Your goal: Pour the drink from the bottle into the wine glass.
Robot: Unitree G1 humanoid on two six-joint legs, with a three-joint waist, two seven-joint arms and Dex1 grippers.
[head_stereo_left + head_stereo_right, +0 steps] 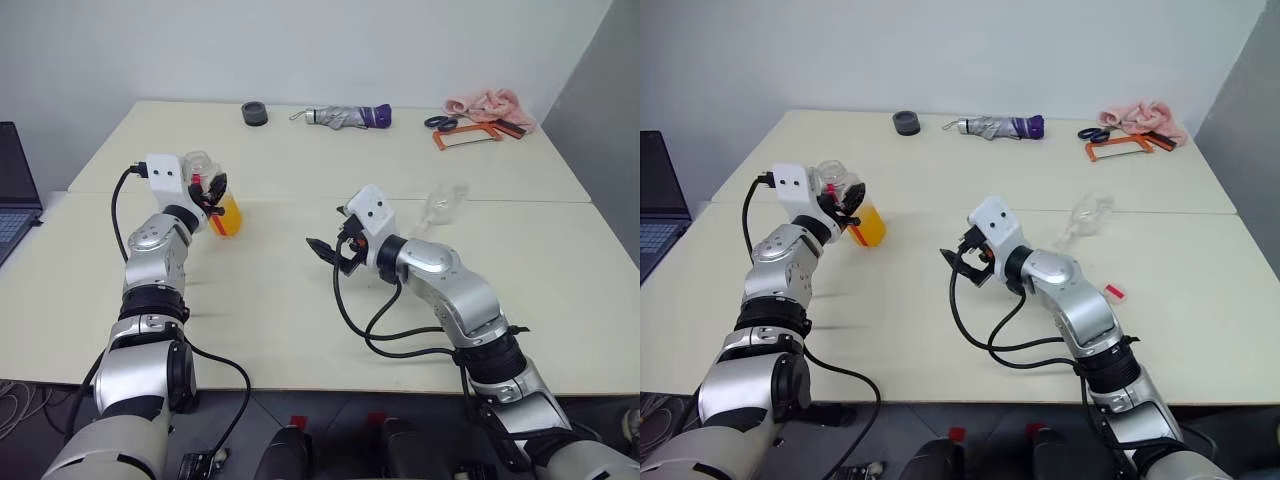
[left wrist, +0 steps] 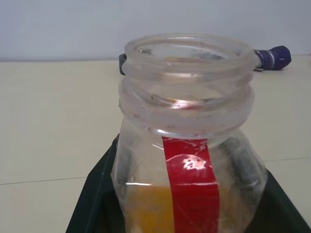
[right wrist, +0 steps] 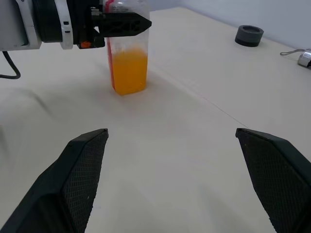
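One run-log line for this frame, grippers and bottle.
left gripper: around bottle, upright on table, uncapped | right gripper: open, empty | glass: apart, unfilled

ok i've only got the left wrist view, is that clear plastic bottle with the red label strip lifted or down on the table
Observer: down. The clear plastic bottle stands with its base on the beige table.
Operator: where's the glass
Observer: the clear stemmed wine glass is on the table beyond the right arm, well off to the bottle's right.
Operator: and the right pincer
Observer: the right pincer is open and empty, pointing toward the bottle.
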